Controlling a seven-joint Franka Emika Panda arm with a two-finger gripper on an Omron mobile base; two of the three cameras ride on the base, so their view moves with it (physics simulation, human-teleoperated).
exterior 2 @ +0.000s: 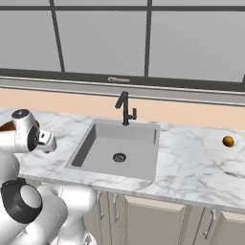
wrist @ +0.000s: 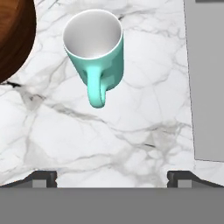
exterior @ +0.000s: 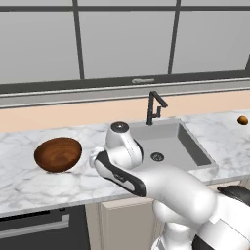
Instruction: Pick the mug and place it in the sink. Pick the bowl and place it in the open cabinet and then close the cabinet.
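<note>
Arm: you are seeing the white arm [exterior: 146, 180] rising nearest the left base camera and bending forward over the marble counter [exterior: 29, 180], its hand reaching down just left of the sink.
Gripper: you are looking along the gripper [wrist: 112, 177] in the hand view; its 2 dark fingertips [wrist: 43, 178] are standing wide apart at the bottom corners, gripping nothing, with bare marble lying between them.
Mug: you are finding the mug [wrist: 95, 48] standing upright on the counter beyond the fingertips, teal outside and white inside, its handle pointing back toward the gripper. It is sitting between the bowl and the sink, touching neither. In the right base view a sliver of teal [exterior 2: 54, 142] is peeking out beside the hand.
Bowl: you are seeing the bowl [exterior: 58, 154] resting on the counter left of the arm, upright, its brown inside showing from above.
Sink: you are seeing the sink [exterior 2: 117, 149] lying right of the mug, grey, with 1 round drain.
Faucet: the black faucet [exterior 2: 125, 108] is standing at the sink's far edge.
Round object: 1 small brown-orange ball [exterior 2: 228, 141] is sitting on the counter well right of the sink.
Window: the window [exterior 2: 143, 38] is spanning the wall behind everything.
</note>
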